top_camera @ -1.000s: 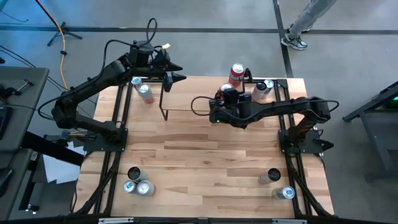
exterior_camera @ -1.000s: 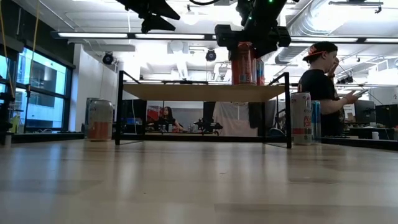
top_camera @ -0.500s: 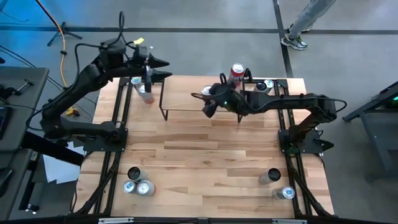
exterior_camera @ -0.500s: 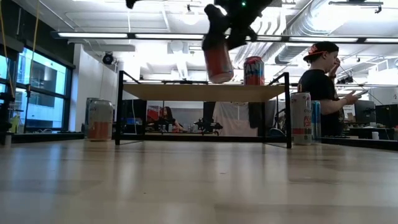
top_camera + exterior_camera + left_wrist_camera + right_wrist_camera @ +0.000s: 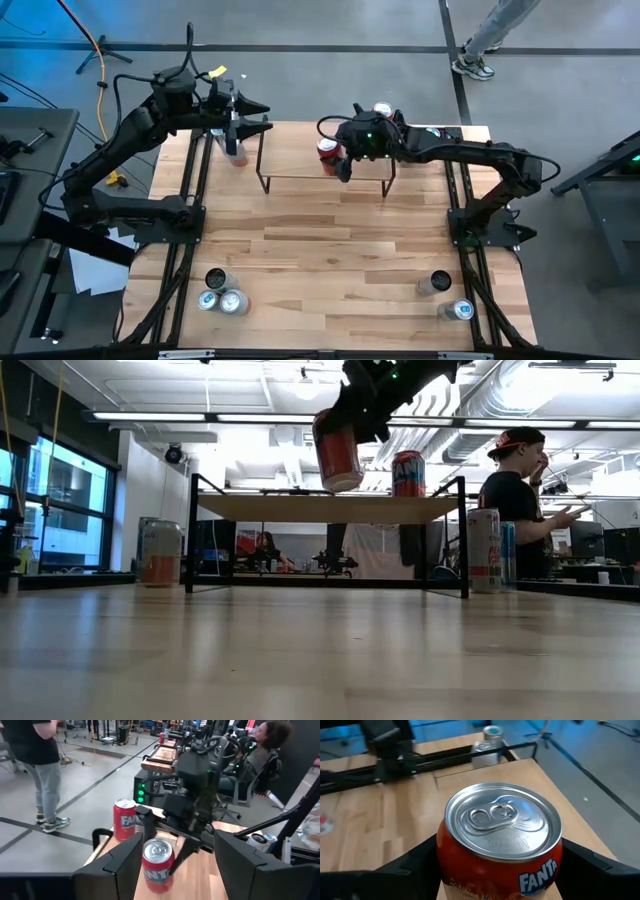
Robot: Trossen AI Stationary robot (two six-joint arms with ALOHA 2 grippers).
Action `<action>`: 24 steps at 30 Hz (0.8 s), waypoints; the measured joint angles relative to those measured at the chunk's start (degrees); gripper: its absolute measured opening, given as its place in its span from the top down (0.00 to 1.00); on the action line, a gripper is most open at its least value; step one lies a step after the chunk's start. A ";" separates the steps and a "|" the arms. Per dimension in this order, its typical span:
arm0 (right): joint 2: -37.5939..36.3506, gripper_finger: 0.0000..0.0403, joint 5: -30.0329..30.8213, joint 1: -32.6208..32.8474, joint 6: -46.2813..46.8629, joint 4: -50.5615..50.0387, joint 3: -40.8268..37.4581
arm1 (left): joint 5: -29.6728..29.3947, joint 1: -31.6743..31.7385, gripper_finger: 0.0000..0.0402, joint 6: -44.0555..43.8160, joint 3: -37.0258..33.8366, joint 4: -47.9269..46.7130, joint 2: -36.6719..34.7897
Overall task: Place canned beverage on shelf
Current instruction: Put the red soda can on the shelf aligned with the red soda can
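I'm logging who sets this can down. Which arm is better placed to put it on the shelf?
Right. The right gripper holds the red can, tilted, just above the shelf; the left gripper is off its end, empty.

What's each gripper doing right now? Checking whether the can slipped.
Right gripper: shut on the Fanta can, above the shelf.
Left gripper: open, holding nothing.

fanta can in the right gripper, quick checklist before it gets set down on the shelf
1. Grip: right gripper is shut on the held Fanta can: ok.
2. Can upright: tilted in the low view: not ok.
3. Can over the shelf: above its plank, not yet resting: ok.
4. Landing spot: second Fanta can stands on the shelf, apart from the held one: ok.
5. Left gripper: off the shelf's left end, jaws open, holding nothing: ok.
6. Gap beneath the can: cannot tell.
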 joint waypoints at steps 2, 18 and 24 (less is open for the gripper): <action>-0.71 0.29 -1.55 -1.19 -1.75 -0.15 0.00 | -0.02 -0.78 0.49 -0.70 0.00 0.37 0.32; -5.06 0.29 -8.89 -6.43 -0.23 28.85 -19.59 | -3.48 -4.75 0.49 -5.67 -0.07 5.91 3.56; -5.18 0.29 -8.57 -6.15 -3.94 26.05 -19.42 | -3.52 -4.79 0.49 -6.62 -0.07 7.14 4.26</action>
